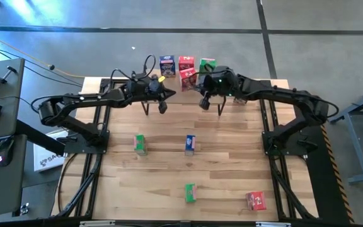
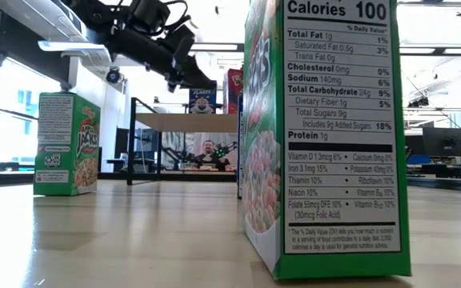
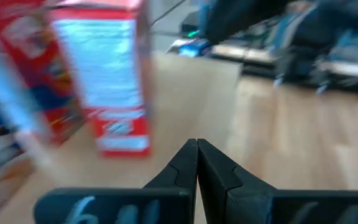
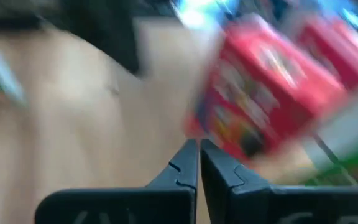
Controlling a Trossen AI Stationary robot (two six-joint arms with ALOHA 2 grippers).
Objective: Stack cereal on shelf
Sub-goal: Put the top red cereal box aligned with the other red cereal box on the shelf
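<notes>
The shelf [image 1: 181, 94] stands at the table's far middle. On its top stand a blue box [image 1: 167, 65], two red boxes [image 1: 186, 63] [image 1: 188, 79] and a green box [image 1: 207, 65]. On the table stand two green boxes [image 1: 140, 144] [image 1: 190, 192], a blue box [image 1: 190, 144] and a red box [image 1: 255, 200]. My left gripper [image 1: 169, 94] is shut above the shelf's left part, near a red box [image 3: 114, 81]. My right gripper [image 1: 202, 99] is shut above the shelf's right part, beside a red box [image 4: 266, 87].
In the low view a green box [image 2: 326, 136] stands close in front and hides much of the shelf [image 2: 186, 122]; another green box [image 2: 66, 144] stands to the left. Both arms reach over the shelf from the table's sides. Bare wood lies between the table's boxes.
</notes>
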